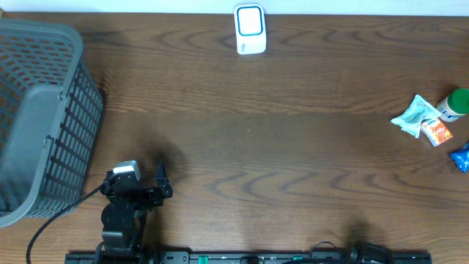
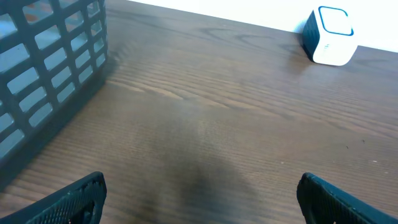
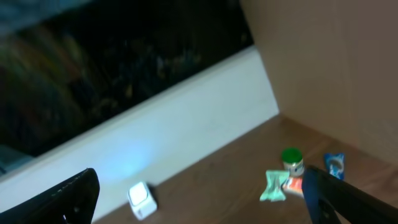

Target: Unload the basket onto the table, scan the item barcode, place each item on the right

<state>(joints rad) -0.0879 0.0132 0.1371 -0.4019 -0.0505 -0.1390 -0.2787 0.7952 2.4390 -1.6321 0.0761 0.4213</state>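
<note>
1. Items (image 1: 432, 126) lay in a loose cluster on the counter (image 1: 293, 147), far right of the scanner (image 1: 250, 29) and nearer the robot than it. They were a teal packet (image 1: 415, 116), a green-capped bottle (image 1: 456, 104), an orange packet (image 1: 438, 133) and a blue packet (image 1: 461, 156).
2. The scanner, white with a blue-ringed face, stood at the counter's far edge.
3. The left pincer (image 1: 163, 183) sat well in front of the scanner and to its left, spread wide and holding nothing. Its wrist view showed bare wood between its fingers (image 2: 74, 199).
4. The right pincer (image 3: 199, 193) gaped wide and empty. Its camera showed the scanner (image 3: 142, 200) and the items (image 3: 277, 185) well beyond it.
5. A grey basket (image 1: 44, 110) stood far left of the scanner.
</note>
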